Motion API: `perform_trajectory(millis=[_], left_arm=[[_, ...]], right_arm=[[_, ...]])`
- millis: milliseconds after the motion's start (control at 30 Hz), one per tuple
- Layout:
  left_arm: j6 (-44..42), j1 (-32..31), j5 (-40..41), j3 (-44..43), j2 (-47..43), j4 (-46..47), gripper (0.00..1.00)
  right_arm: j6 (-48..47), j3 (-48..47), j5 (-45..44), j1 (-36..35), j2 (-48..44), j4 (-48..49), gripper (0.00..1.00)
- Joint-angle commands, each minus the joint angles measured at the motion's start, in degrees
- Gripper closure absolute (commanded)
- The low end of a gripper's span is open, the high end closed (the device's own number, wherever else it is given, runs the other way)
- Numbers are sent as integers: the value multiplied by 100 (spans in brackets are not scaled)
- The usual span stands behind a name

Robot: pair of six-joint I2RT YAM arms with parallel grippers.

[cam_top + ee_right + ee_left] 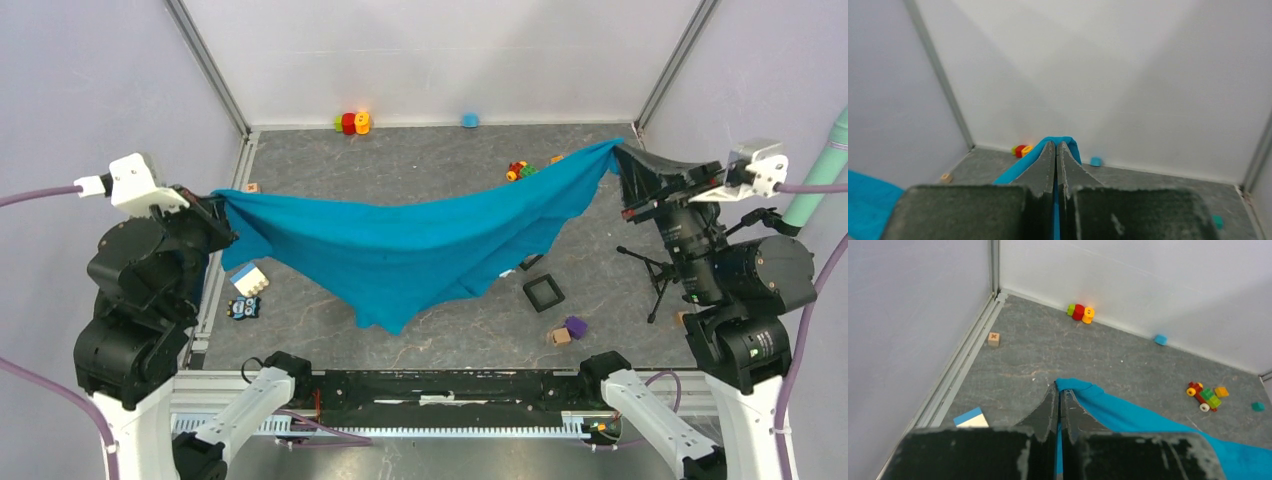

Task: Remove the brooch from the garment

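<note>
The garment (pixel 420 250) is a teal cloth stretched in the air between both arms, sagging in the middle to a point near the table. My left gripper (pixel 218 205) is shut on its left corner, and in the left wrist view the cloth (pixel 1148 420) runs out from between the closed gripper (pixel 1061 387) fingers. My right gripper (pixel 622 160) is shut on the right corner, held higher; the right wrist view shows the teal fold (pixel 1013 170) wrapped over the gripper (pixel 1056 145) tips. The brooch is out of view on the side of the cloth that shows.
Under the cloth's right half lie a black square frame (pixel 543 292), a purple block (pixel 575 326) and a wooden cube (pixel 560 337). A blue-and-white brick (pixel 249 279) and a small dark toy (pixel 243 307) sit at the left. Coloured toys (pixel 354 122) line the back wall. A black tripod (pixel 655 270) stands at the right.
</note>
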State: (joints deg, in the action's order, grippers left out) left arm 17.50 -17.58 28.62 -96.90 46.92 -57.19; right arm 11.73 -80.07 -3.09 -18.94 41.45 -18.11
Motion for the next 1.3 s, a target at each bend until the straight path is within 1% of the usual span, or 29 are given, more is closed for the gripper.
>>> perform_trajectory(millis=[0, 67, 167, 200, 267, 333, 367, 433, 500, 567, 600, 633, 667, 700, 733, 767, 800, 833, 867, 1000, 1100, 1167, 1267], left_arm=[[34, 21, -5, 224, -212, -140, 98], [80, 18, 34, 300, 107, -130, 98], [240, 29, -97, 665, 827, 61, 98], [317, 27, -88, 889, 1039, 261, 98], [533, 51, 40, 1325, 1539, 778, 98], [837, 225, 36, 1722, 2109, 1473, 98], [1002, 382, -178, 1863, 2482, 1845, 98], [1297, 720, -697, 1824, 3318, 2297, 98], [1647, 1069, -1081, 1476, 4149, 2387, 98], [1800, 1353, -1354, 1179, 4759, 2475, 98], [1795, 1421, -1451, 1081, 5009, 2536, 96], [1723, 1473, -1631, 948, 5221, 2540, 86], [1612, 1481, -1799, 819, 5355, 2461, 69], [1496, 1475, -1896, 710, 5451, 2342, 47], [1488, 1445, -1950, 736, 5449, 2278, 25], [1512, 1402, -1931, 840, 5370, 2280, 10], [1505, 1328, -1895, 993, 5226, 2305, 3], [1454, 1199, -1801, 1140, 5071, 2345, 0], [1378, 1061, -1684, 1321, 4841, 2360, 0], [1271, 186, -1088, 2169, 3895, 2322, 1], [1503, -459, -956, 3218, 2987, 2361, 3], [1767, -682, -1095, 3921, 2319, 2353, 6], [2130, -950, -1671, 4875, 1293, 2308, 12]], right_arm=[[6, 342, 1322, 30, -186, 336, 100], [47, 356, 1109, 30, 14, 157, 100], [213, 213, 458, 31, 762, -578, 100], [280, 224, 348, 28, 1031, -782, 100], [415, 417, 192, 31, 1674, -876, 100], [617, 603, 126, 31, 2345, -734, 100], [703, 667, 169, 39, 2738, -553, 100], [851, 561, 163, 89, 3516, -309, 100], [1023, 159, 69, 221, 4279, -261, 100], [1149, -312, 34, 403, 4902, -278, 100], [1209, -458, 20, 467, 5179, -282, 100], [1235, -601, 89, 549, 5398, -276, 100], [1227, -682, 152, 584, 5543, -270, 96], [1205, -727, 185, 592, 5678, -266, 92], [1151, -693, 217, 601, 5752, -247, 87], [1122, -599, 278, 593, 5796, -197, 71], [1078, -413, 293, 594, 5790, -99, 45], [997, -171, 548, 595, 5744, 15, 39], [952, 56, 650, 590, 5645, 164, 36], [769, 1219, 467, 461, 5007, 531, 35], [653, 1986, 353, 334, 4418, 710, 35], [633, 2474, 400, 217, 4016, 858, 35], [616, 3186, 519, 4, 3414, 1100, 36]])
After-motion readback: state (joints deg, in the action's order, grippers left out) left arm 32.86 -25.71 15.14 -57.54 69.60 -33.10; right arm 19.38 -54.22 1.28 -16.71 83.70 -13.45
